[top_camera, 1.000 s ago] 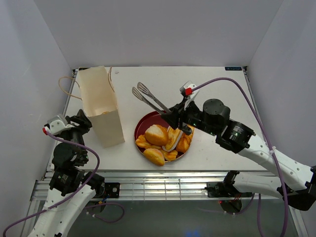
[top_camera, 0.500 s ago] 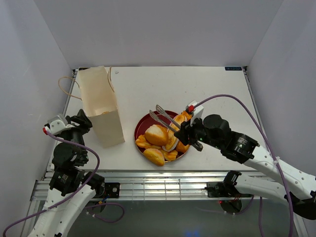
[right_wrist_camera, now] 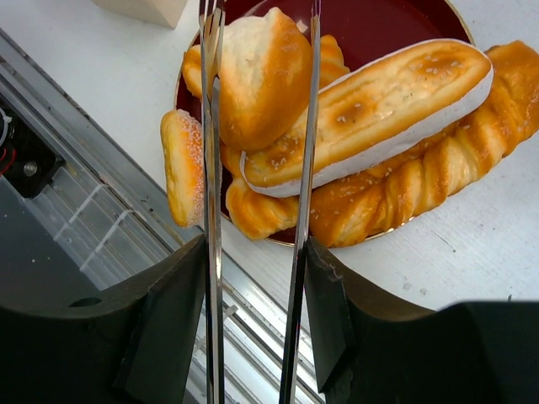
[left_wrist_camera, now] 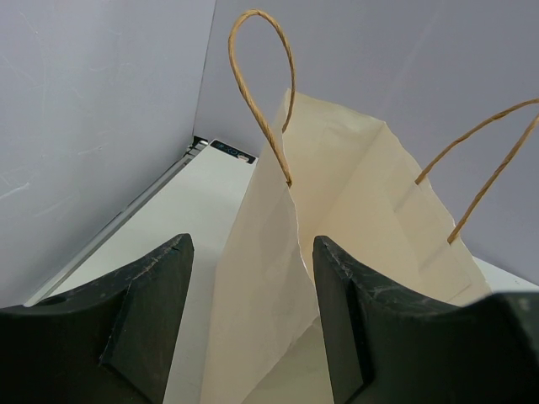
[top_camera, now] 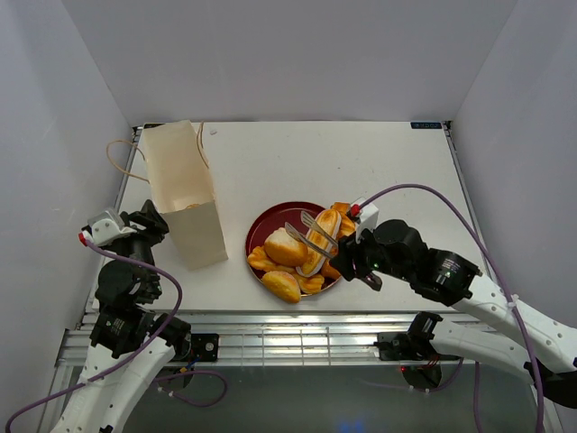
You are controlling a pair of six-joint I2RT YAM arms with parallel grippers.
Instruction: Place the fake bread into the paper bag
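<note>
The fake bread (right_wrist_camera: 370,109) lies under tongs (right_wrist_camera: 308,126) in the right tool (right_wrist_camera: 253,282), perhaps untouched.

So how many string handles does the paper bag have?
2. One tan string handle loops up on the left of the pale beige paper bag, the other on its right. None looks hidden.

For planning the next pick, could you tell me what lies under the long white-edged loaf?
A braid carries the loaf; the plate beneath them is covered.
</note>
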